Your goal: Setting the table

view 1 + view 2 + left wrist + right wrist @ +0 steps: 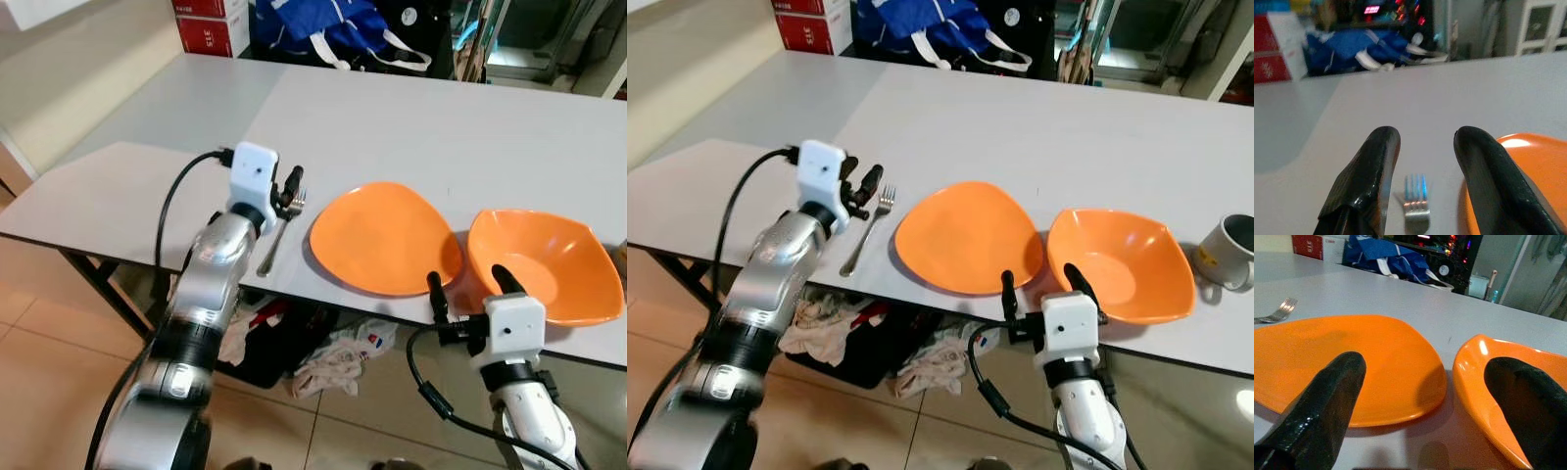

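A silver fork (277, 235) lies on the white table (411, 127), just left of a flat orange plate (382, 238). An orange bowl (544, 262) sits right of the plate. My left gripper (289, 188) hovers open over the fork's tines, and the fork (1415, 205) shows between and below its fingers (1367, 181). My right gripper (465, 279) stands open at the table's front edge, facing the gap between plate (1352, 362) and bowl (1484, 382). It holds nothing.
A white mug (1229, 253) stands at the table's right end beyond the bowl. A blue bag (323, 24) and red boxes (211, 24) lie past the far edge. Crumpled clothes (328, 367) lie on the floor under the table.
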Tool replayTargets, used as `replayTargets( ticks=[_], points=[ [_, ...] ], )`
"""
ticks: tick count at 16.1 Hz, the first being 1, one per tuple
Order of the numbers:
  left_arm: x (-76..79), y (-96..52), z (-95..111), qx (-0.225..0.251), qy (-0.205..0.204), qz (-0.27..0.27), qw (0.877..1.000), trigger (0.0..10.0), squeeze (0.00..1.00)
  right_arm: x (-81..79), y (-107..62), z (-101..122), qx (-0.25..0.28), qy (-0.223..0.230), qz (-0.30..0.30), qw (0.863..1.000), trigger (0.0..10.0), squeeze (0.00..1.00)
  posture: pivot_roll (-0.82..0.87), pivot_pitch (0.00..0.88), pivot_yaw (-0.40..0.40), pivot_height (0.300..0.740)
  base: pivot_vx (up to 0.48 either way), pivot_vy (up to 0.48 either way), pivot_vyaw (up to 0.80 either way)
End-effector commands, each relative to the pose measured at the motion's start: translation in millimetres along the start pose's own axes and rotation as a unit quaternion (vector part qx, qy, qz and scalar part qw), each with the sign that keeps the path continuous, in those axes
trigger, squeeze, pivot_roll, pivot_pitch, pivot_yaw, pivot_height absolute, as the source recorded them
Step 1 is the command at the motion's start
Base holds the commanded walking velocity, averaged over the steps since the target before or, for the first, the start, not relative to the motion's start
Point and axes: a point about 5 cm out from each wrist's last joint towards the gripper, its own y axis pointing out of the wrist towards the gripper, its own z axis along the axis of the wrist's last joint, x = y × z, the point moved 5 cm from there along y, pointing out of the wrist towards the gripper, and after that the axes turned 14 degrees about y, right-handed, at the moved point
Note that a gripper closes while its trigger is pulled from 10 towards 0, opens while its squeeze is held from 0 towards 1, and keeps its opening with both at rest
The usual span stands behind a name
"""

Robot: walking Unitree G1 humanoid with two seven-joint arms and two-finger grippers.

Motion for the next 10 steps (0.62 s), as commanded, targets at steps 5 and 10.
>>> replayTargets(
  ticks=[5,10],
  points=[
    [37.7,-38.2,14,0.046,-0.021,-0.09,0.995,10.0,0.0,0.8,6.8,5,0.014,0.009,-0.004,1.0,10.0,0.0,-0.16,0.0,0.052,0.74,0.0,0.0,0.0],
    [41.6,-49.0,14,0.029,-0.052,-0.102,0.993,10.0,0.0,1.6,13.0,2,0.01,0.004,-0.002,1.0,10.0,0.0,-0.15,0.0,0.045,0.74,0.0,0.0,-0.8]
  ],
)
